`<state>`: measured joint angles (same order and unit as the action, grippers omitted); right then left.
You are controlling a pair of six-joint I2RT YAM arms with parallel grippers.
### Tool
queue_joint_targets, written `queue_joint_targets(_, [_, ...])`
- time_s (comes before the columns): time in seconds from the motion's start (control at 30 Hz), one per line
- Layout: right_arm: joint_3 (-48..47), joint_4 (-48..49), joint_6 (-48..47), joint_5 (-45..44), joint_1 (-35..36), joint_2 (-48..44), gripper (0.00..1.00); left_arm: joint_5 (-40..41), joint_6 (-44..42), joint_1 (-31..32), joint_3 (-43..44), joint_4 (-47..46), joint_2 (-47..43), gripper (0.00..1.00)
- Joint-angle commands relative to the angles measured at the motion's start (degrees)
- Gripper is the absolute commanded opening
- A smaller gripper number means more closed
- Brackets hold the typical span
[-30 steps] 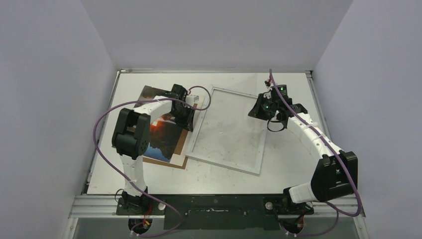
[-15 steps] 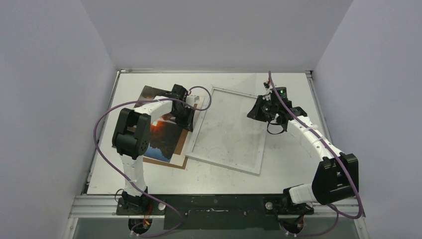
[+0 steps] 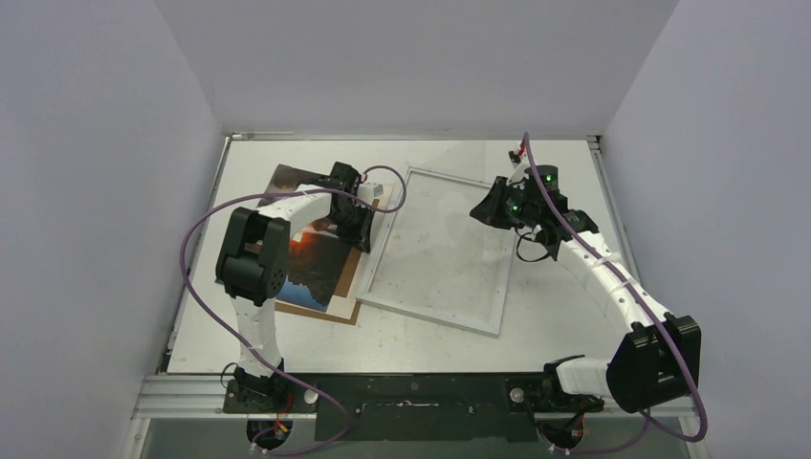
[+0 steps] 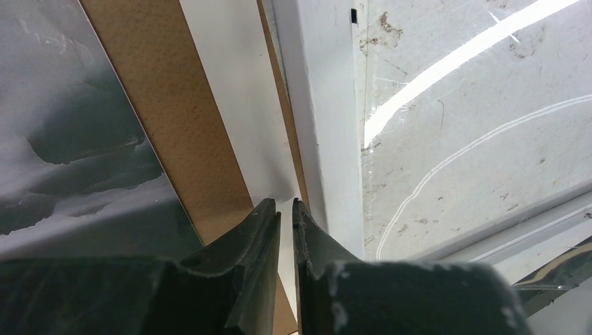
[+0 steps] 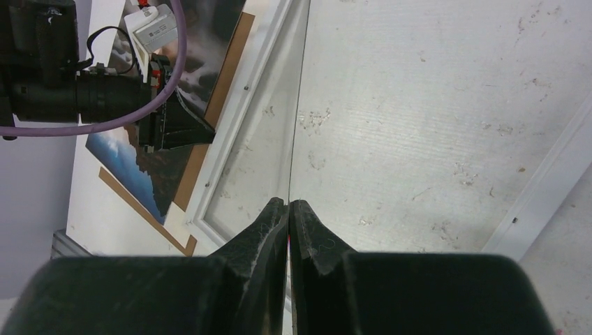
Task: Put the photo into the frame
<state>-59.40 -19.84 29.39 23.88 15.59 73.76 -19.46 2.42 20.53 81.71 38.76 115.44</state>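
Observation:
The photo (image 3: 311, 258), a dark sunset print, lies at the left on a brown backing board (image 3: 346, 311). The white frame (image 3: 430, 315) lies flat in the middle of the table. My right gripper (image 3: 483, 212) is over the frame's right side, shut on the edge of a thin clear pane (image 5: 296, 118) that is tilted up from the frame. My left gripper (image 3: 361, 232) is low at the gap between the board and the frame's left border (image 4: 328, 105). Its jaws are almost together with nothing between them. The photo also shows in the left wrist view (image 4: 70, 139).
The table's raised rim (image 3: 411, 137) runs along the back, with grey walls on both sides. A purple cable (image 3: 196, 234) loops off the left arm. The black base rail (image 3: 411, 392) lies along the near edge.
My right gripper has shifted slightly up and left with the pane, and the right arm's elbow has swung to the right. The left arm has not moved.

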Motion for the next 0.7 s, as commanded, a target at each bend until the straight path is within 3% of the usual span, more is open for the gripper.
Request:
queue_joint_targets(0.0, [0.3, 5.5, 1.7, 1.3, 0.4, 0.3, 0.05, -0.6, 0.3, 0.2, 0.9, -1.9, 0.3, 0.11])
queue_joint_targets(0.67, [-10.8, 2.2, 9.6, 8.5, -1.1, -0.8, 0.05, -6.6, 2.0, 0.4, -2.1, -4.6, -2.0, 0.06])
